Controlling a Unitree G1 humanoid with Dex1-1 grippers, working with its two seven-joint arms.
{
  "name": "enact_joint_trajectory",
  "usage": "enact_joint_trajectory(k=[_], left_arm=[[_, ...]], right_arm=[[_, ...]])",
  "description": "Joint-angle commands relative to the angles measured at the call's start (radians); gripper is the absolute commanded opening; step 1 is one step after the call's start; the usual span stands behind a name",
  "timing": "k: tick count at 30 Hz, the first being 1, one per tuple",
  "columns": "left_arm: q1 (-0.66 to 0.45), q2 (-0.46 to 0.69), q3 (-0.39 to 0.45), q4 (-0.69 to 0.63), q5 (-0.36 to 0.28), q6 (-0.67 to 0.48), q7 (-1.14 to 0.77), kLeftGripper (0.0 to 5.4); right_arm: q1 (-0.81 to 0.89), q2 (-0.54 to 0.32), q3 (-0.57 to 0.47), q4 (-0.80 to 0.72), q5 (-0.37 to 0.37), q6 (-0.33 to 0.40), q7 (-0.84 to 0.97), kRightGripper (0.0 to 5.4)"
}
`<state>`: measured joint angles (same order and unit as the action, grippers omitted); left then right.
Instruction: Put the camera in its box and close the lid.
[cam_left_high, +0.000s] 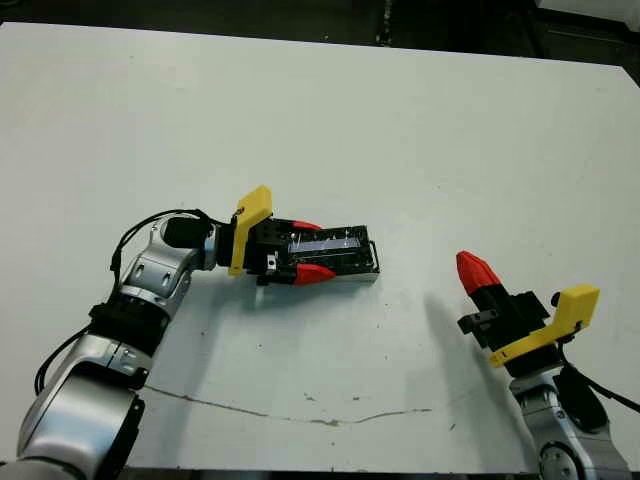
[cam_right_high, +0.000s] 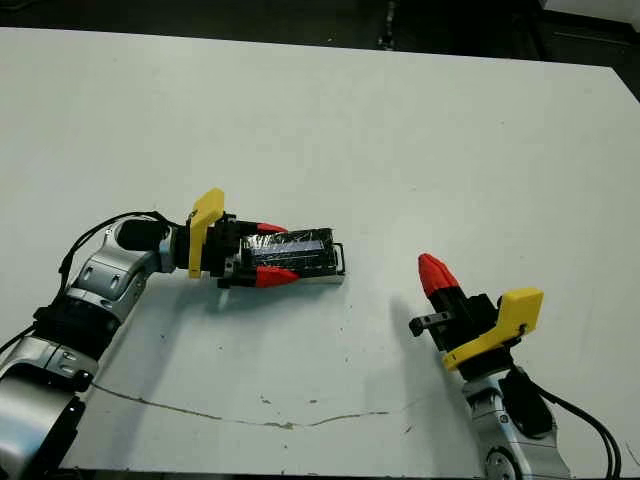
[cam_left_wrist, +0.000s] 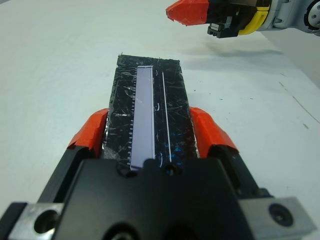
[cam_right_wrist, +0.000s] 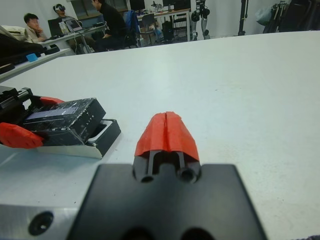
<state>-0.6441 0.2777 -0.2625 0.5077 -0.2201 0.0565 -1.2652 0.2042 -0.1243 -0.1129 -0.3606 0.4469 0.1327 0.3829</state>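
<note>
1. The left gripper (cam_left_high: 308, 250) is clamped on the lid (cam_left_high: 335, 249), one red finger on each long side.
2. The lid, crinkly black, lies over the box (cam_right_wrist: 102, 136); in the right wrist view it sits skewed, with the box's dark rim jutting out beside it.
3. The camera cannot be made out.
4. The right gripper (cam_left_high: 477, 271) hangs well apart, fingers pressed together, empty, above the table (cam_left_high: 420, 130).
</note>
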Motion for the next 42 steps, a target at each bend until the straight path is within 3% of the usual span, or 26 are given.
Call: enact_joint_trajectory(k=[1, 4, 23, 42], left_arm=[[0.025, 0.002, -0.007, 0.004, 0.009, 0.026, -0.008, 3.14], [0.033, 0.006, 0.018, -0.006, -0.017, 0.032, -0.015, 3.14], [0.015, 0.045, 0.096, -0.002, -0.037, 0.01, -0.028, 3.14], [0.06, 0.071, 0.205, -0.001, -0.151, 0.087, -0.067, 3.14]], right_arm=[[0.012, -0.012, -0.005, -0.003, -0.007, 0.01, -0.013, 0.0], [0.012, -0.013, -0.005, -0.003, 0.0, 0.01, -0.009, 0.0], [0.013, -0.015, 0.002, 0.008, -0.005, 0.0, -0.005, 0.0], [0.013, -0.015, 0.004, 0.015, -0.003, 0.011, -0.003, 0.0]])
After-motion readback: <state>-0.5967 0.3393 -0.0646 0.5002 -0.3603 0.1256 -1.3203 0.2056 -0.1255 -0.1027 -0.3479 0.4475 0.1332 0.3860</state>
